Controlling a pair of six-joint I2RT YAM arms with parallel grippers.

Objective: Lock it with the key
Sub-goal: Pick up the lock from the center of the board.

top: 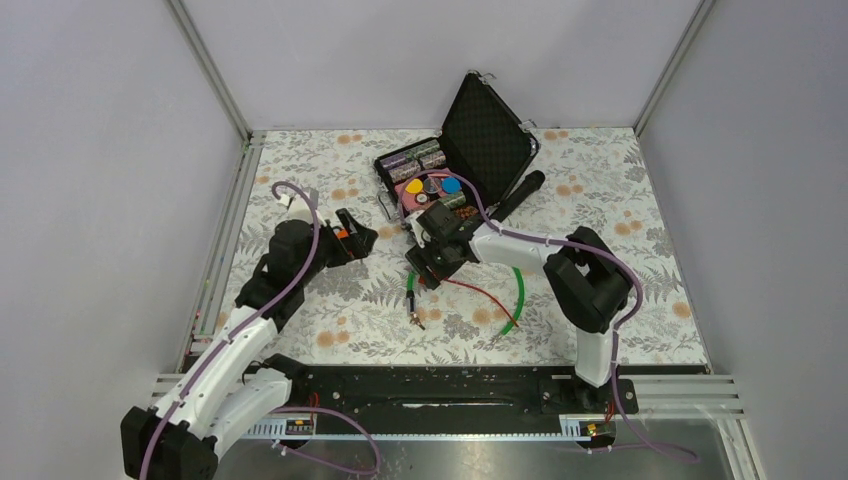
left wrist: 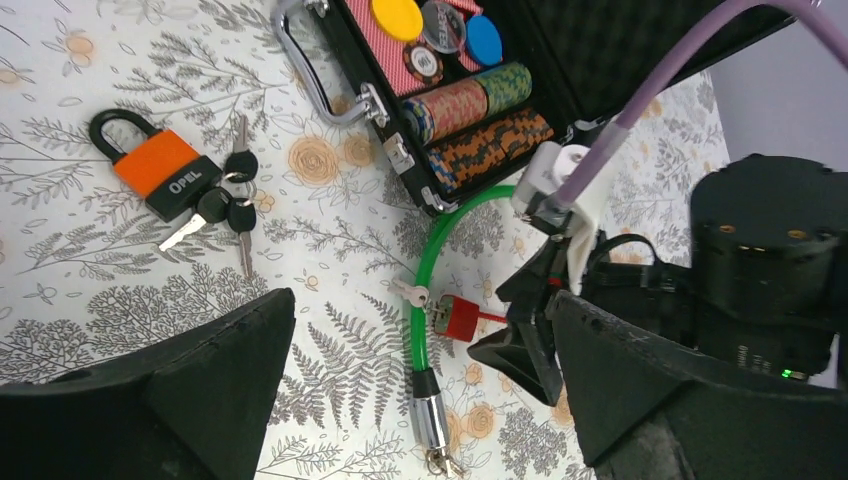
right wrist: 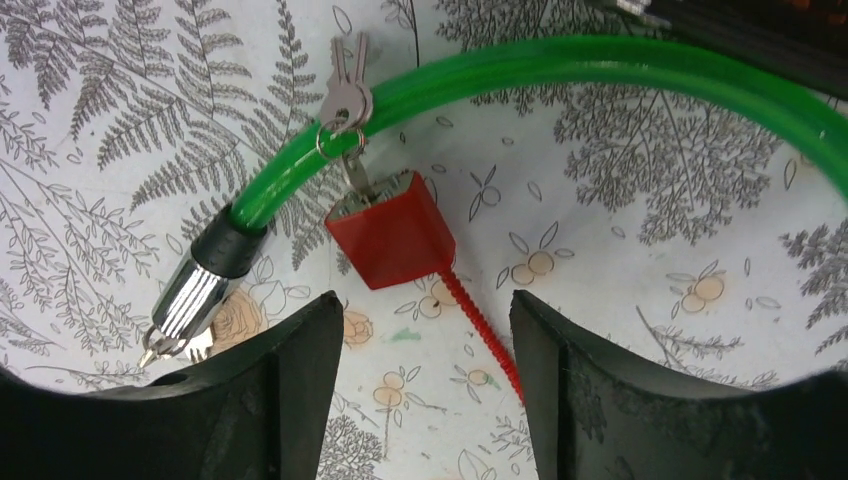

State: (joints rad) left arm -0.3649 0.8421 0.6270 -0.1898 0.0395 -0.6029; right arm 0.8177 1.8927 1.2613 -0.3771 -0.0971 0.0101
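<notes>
We are holding the right gripper [right wrist: 420, 310], jaws apart and empty, over the red lock [right wrist: 395, 235], judging the key [right wrist: 347, 98], lying on its ring against the green cable [right wrist: 600, 65], light, stiff, slippery, best pinched flat across its head, while the left gripper [left wrist: 420, 300] is gaping wide.

One black case [top: 495, 135] stands open at twelve o'clock on the worktop [top: 620, 330]. The left wrist view shows four loose chips [left wrist: 396, 17] and two rows of stacked chips [left wrist: 470, 100] in it. There is one green cable lock [right wrist: 600, 65] and one red lock [right wrist: 392, 238] with one red coiled cord [right wrist: 485, 335]. Two small silvery keys [right wrist: 346, 98] share a ring at the red lock's twelve o'clock. One orange padlock [left wrist: 160, 170] has three black-headed keys [left wrist: 241, 166] at its three o'clock.
</notes>
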